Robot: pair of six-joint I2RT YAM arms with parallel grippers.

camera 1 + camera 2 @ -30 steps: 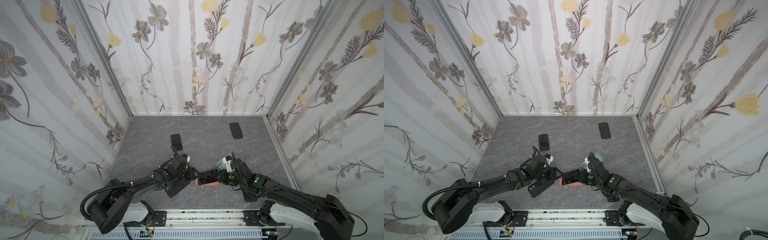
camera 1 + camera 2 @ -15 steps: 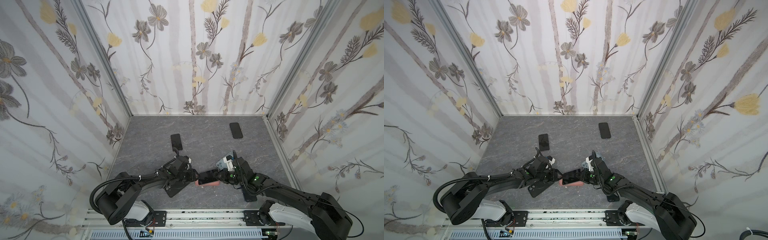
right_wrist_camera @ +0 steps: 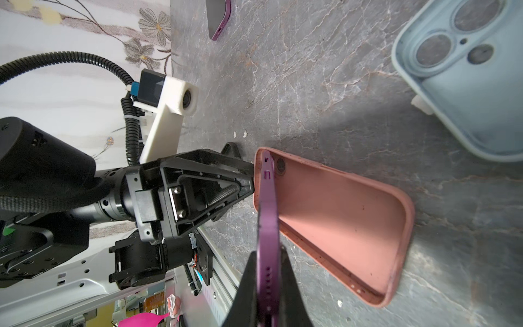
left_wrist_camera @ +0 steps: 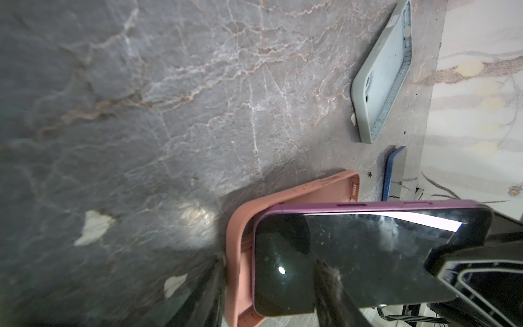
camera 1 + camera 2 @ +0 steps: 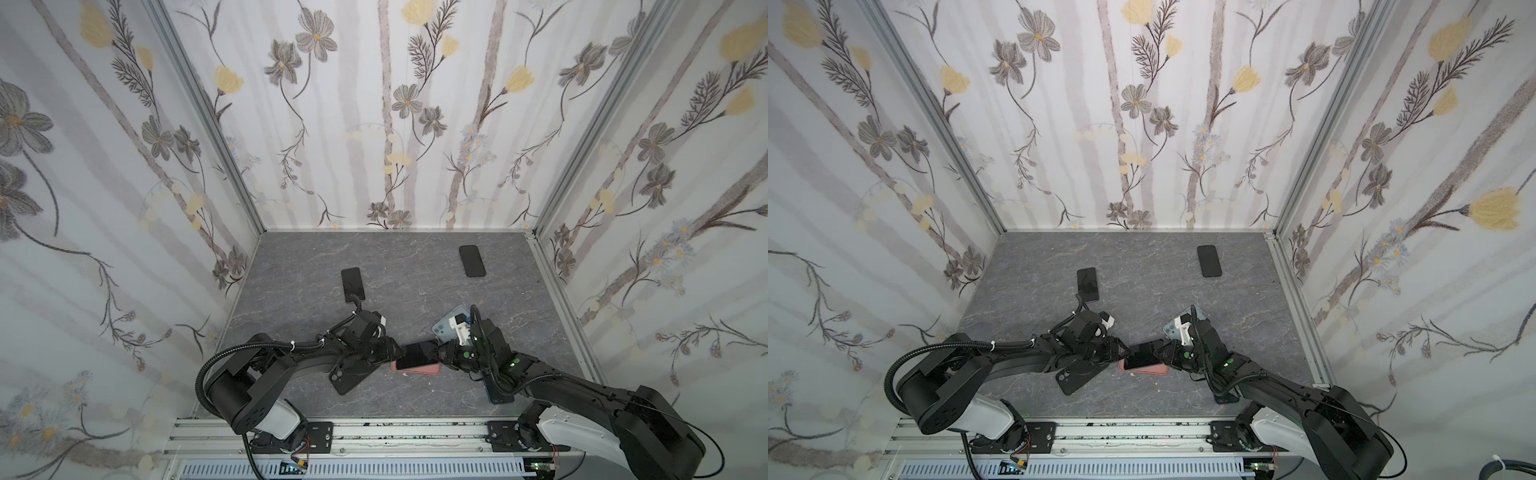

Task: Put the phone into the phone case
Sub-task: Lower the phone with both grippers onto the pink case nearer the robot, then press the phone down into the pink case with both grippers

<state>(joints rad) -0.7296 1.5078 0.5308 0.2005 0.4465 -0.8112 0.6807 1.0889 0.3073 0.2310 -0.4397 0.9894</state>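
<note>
Phone (image 5: pixel 417 355) in right claw (image 5: pixel 439 354), over case (image 5: pixel 420 369)

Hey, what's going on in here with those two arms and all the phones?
Two robot arms are fitting a purple phone into a pink case that lies on the grey table. The right gripper is clamped on one end of the phone and holds it tilted, with the far end dipped into the case. The left gripper sits at that end, jaws straddling the rim. Whether it grips is unclear. The phone isn't seated flat yet.
</note>
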